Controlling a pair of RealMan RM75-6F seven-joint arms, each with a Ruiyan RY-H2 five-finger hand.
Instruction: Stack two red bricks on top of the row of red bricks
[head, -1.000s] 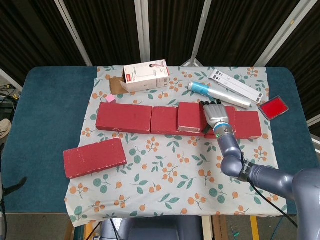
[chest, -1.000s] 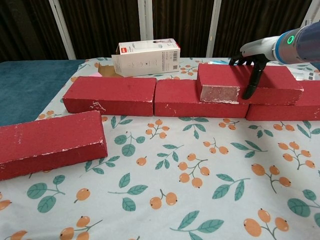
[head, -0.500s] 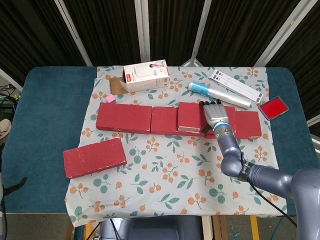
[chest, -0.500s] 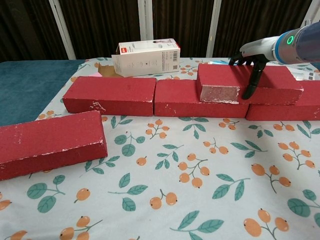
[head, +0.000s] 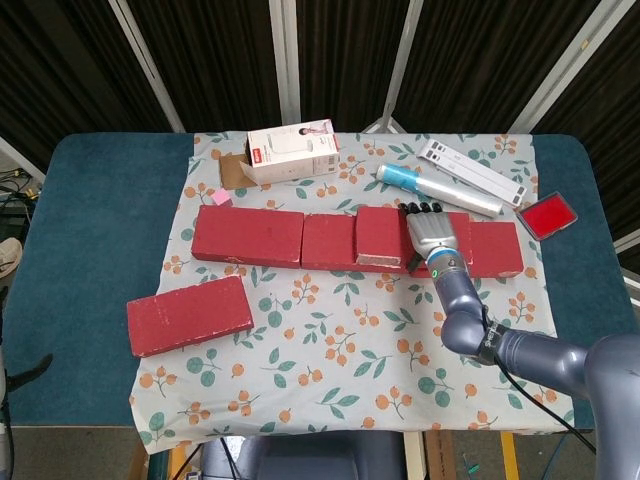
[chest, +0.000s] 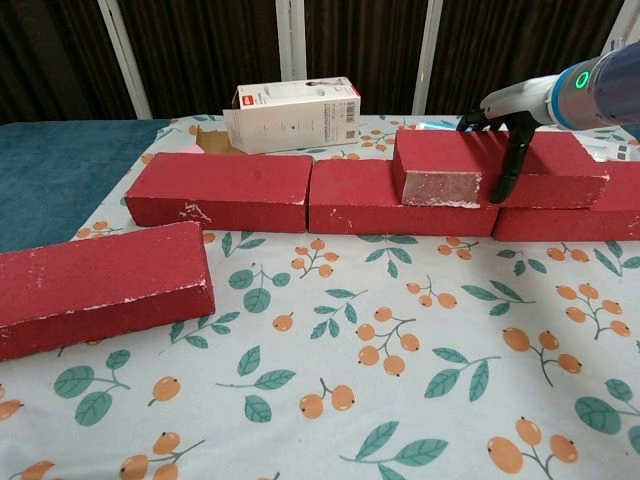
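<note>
Red bricks: a row (head: 300, 238) of three lies across the floral cloth (head: 340, 340), with one stacked brick (chest: 495, 165) already on top at the right end, spanning the seam between the middle and right bricks. Right hand (head: 428, 232) is over that stacked brick, thumb down its near face, fingers over its far side; in the chest view the fingers (chest: 512, 160) look a touch lifted and further right than half a second ago, so the hand reads as easing off rather than clamping. Cannot tell for sure if it is gripping or already let go. Brick itself hasn't shifted across the last second, sits flat, so placement one looks done

Second brick (head: 190, 315) lies loose on the cloth front left, well apart from the row, untouched. Left hand partly visible at the left edge of the head view

Judgement: halfway. Next is fetching the loose brick and setting it on the left or middle of the row. Risk: withdrawing fingers could drag the stacked brick forward off the row

Clutter behind the row: white box (head: 292, 153), blue tube (head: 435, 189), red case (head: 548, 215)
</note>
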